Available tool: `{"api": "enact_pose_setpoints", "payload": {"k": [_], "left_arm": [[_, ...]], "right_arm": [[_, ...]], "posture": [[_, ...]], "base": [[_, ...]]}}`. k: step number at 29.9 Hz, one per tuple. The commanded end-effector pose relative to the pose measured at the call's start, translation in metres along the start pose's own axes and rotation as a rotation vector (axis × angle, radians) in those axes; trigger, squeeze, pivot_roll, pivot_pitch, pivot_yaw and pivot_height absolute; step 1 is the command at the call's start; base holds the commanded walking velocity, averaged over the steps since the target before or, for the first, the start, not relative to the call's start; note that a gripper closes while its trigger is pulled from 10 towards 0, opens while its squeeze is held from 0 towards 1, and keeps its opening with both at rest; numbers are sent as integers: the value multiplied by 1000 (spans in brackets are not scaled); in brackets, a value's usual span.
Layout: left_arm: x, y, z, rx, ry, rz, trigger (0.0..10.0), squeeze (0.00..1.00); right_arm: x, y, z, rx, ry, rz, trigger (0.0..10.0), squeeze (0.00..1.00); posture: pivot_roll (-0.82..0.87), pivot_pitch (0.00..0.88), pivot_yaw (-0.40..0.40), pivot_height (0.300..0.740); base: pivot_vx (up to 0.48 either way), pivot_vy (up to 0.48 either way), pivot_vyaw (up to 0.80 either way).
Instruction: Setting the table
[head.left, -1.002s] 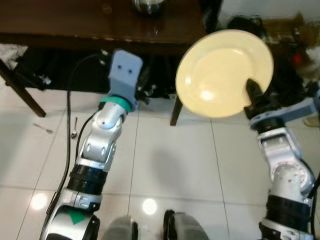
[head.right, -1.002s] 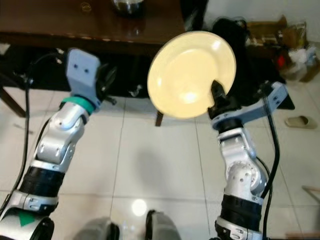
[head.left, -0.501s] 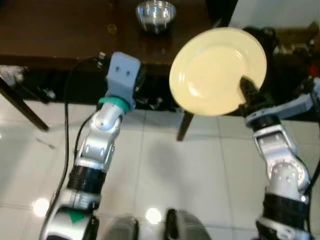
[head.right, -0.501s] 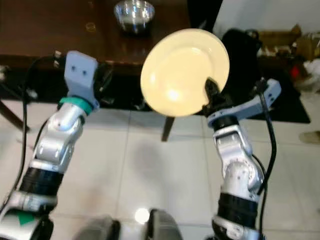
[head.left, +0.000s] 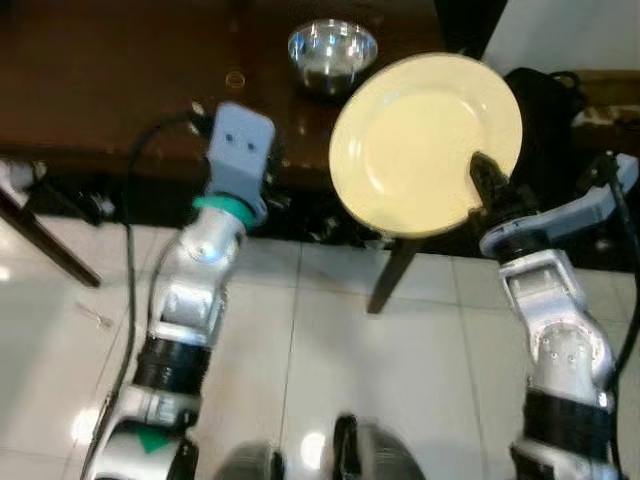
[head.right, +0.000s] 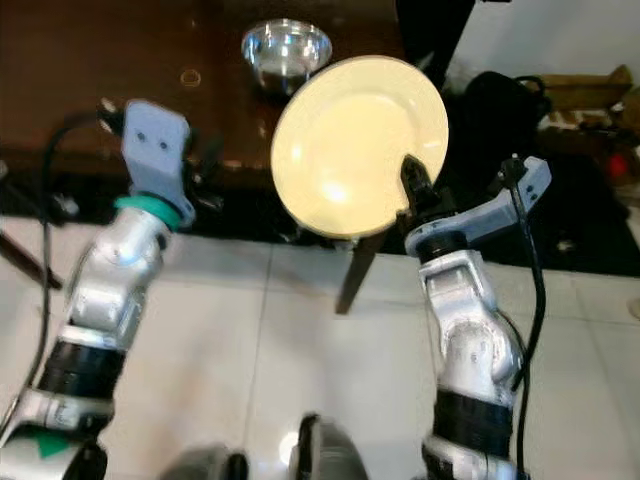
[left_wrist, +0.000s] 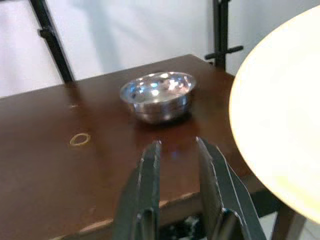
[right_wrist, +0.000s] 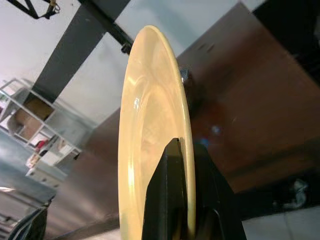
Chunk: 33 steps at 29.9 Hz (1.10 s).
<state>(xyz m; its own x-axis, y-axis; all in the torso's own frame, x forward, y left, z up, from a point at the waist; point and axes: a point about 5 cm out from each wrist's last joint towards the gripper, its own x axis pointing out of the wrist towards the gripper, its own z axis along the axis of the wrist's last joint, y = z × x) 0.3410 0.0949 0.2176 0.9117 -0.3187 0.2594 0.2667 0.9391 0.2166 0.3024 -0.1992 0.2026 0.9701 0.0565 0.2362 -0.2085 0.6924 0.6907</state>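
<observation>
Fingers of the right gripper (right_wrist: 186, 200) are clamped on the rim of the cream-yellow plate (head.left: 425, 142), one black finger on each face, as the right wrist view shows edge-on. The plate is held up nearly upright in the air, its hollow face turned toward the robot's head, hanging over the near right corner of the dark brown wooden table (head.left: 110, 80) without touching it. Behind the plate's upper left edge, on the tabletop, sits a shiny steel bowl (head.left: 332, 51), standing upright and apart from the plate. A small ring-shaped mark (left_wrist: 80, 139) lies on the wood to the bowl's left. The left gripper (left_wrist: 177, 155) hovers at the table's near edge, its two fingers slightly parted with nothing between them, pointing toward the bowl. One table leg (head.left: 392, 280) slants down to the white tiled floor (head.left: 330, 350) below the plate. A black bag (head.left: 545, 110) sits on the floor to the right, beyond the right arm (head.left: 555, 330).
</observation>
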Motion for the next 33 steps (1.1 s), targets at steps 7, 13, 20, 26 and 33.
{"api": "enact_pose_setpoints", "payload": {"k": [7, 13, 20, 26, 33], "left_arm": [[-3, 5, -5, 15, 16, 8, 10000, 0], [-2, 3, -5, 3, 18, -7, 10000, 0], [-8, -8, -5, 4, 2, -110, 10000, 0], [-13, -10, -5, -21, -8, -151, 10000, 0], [-13, -8, -5, -24, -6, -145, 10000, 0]], "right_arm": [[-1, 3, -1, 3, -3, 9, 10000, 0], [-1, 0, 1, -2, -12, -2, 10000, 0], [-2, -5, 8, -13, -44, -30, 10000, 0], [-7, -16, 26, -36, -111, -72, 10000, 0], [-17, -37, 33, -66, -117, -177, 10000, 0]], "posture": [[109, 79, 17, 740], [107, 77, 20, 740], [110, 76, 18, 740], [108, 75, 18, 740], [107, 75, 13, 740]], "base": [[472, 0, 0], [394, 0, 0], [0, 0, 0], [0, 0, 0], [0, 0, 0]]}}
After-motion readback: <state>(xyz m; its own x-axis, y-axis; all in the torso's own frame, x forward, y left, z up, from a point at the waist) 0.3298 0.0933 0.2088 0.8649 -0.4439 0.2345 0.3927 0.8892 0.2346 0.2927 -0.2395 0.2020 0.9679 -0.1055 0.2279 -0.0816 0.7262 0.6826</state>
